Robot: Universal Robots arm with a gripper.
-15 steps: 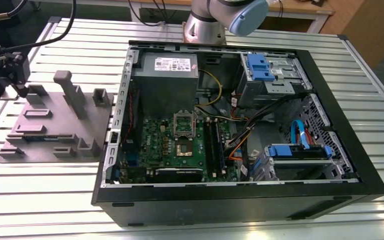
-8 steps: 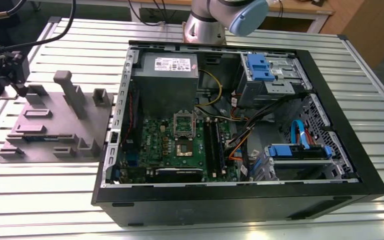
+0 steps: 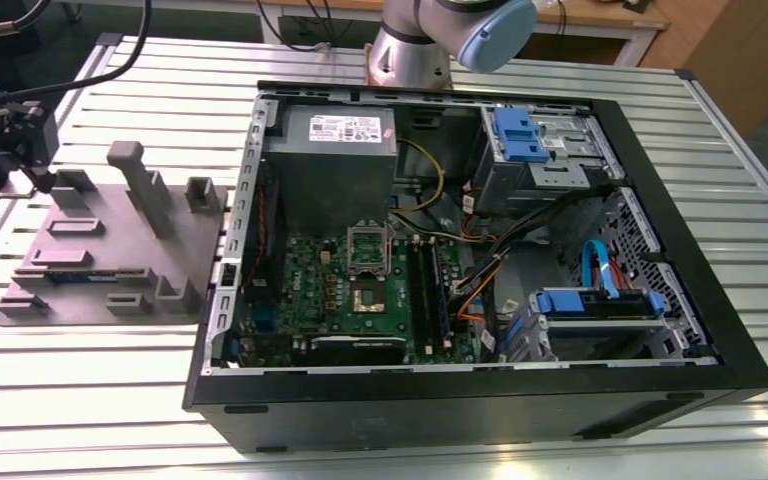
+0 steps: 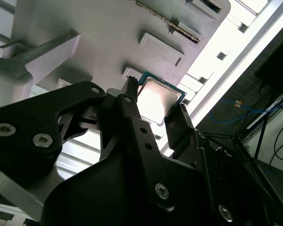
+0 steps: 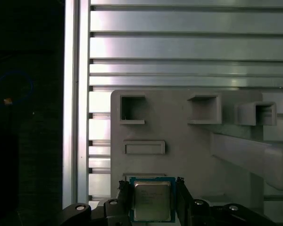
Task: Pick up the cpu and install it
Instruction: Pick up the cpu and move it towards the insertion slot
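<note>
Shows a black case point(image 3: 491, 400) lying open on a slatted metal surface point(image 3: 91, 400). Holds a green motherboard point(image 3: 317, 300) with an open socket point(image 3: 367, 275), black memory slots point(image 3: 424, 285) beside it, a grey power supply point(image 3: 337, 160) adjoining, and blue drive bays point(image 3: 518, 135) toward the exterior view's right. Sets a grey fixture point(image 3: 104, 250) with posts and pockets just beside the case, on the exterior view's left. Catches the claw point(image 3: 31, 165) at that fixture's outer end, and the arm point(image 3: 418, 45) beyond the case.

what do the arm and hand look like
The arm is a silver-grey tube with a pale blue round joint cap. The hand is matt black, built of flat linked plates with silver screw heads.
</note>
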